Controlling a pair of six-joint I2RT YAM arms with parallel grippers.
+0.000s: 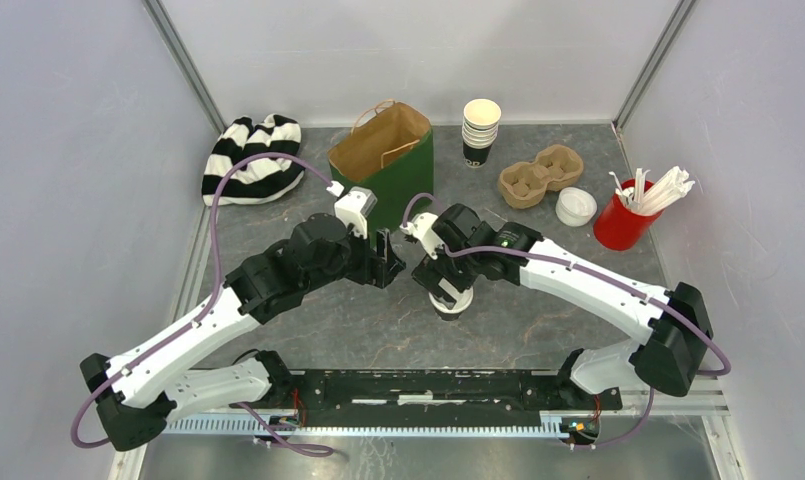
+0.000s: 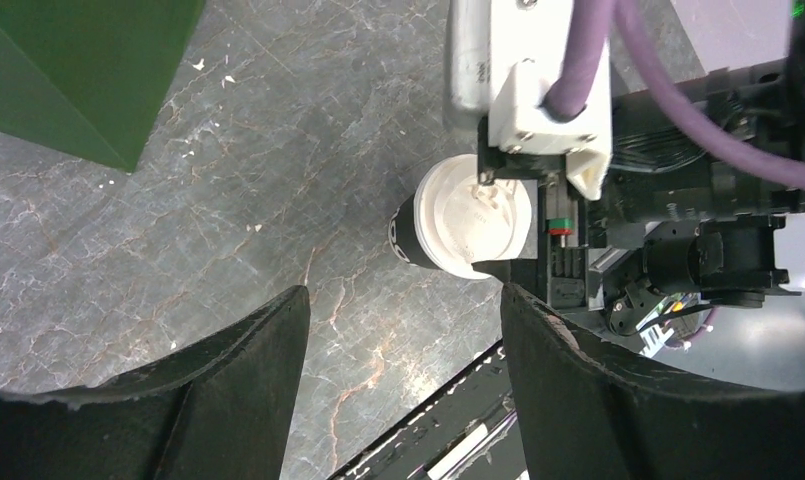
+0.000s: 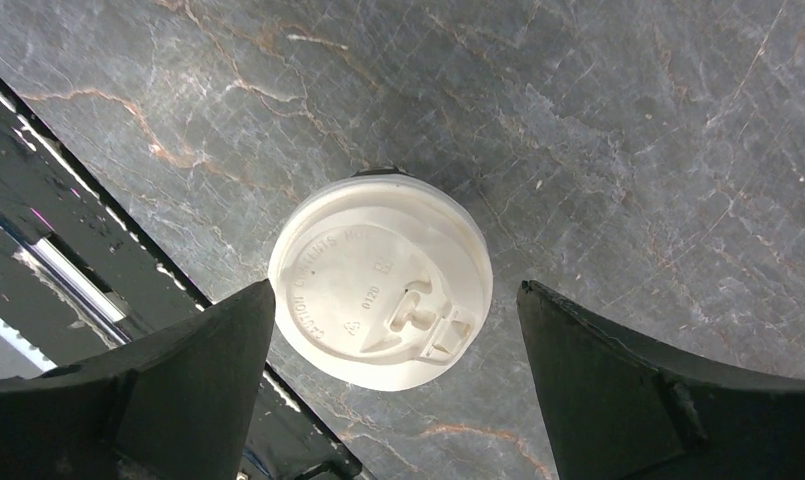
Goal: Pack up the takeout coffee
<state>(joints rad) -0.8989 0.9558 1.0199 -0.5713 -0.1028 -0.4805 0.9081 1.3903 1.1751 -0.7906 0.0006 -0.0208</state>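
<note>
The cup [image 2: 406, 238], dark paper capped by a round white plastic lid [image 3: 381, 282] with embossed lettering and a sip tab, is standing upright mid-table [image 1: 358, 320] on the grey, marble-veined surface. The right hand [image 3: 394, 292] is hovering straight over it. Its black fingers are spreading wide, one flanking each side of the lid and clear of it. The left hand [image 2: 403, 295] is gaping too, holding nothing, and pointing at the cup from just beside. Farther back a green paper bag [image 1: 383, 160] is standing open, with a cup stack [image 1: 481, 130], a moulded pulp carrier [image 1: 534, 175] and a red cup [image 1: 623, 222] of stirrers to its right.
</note>
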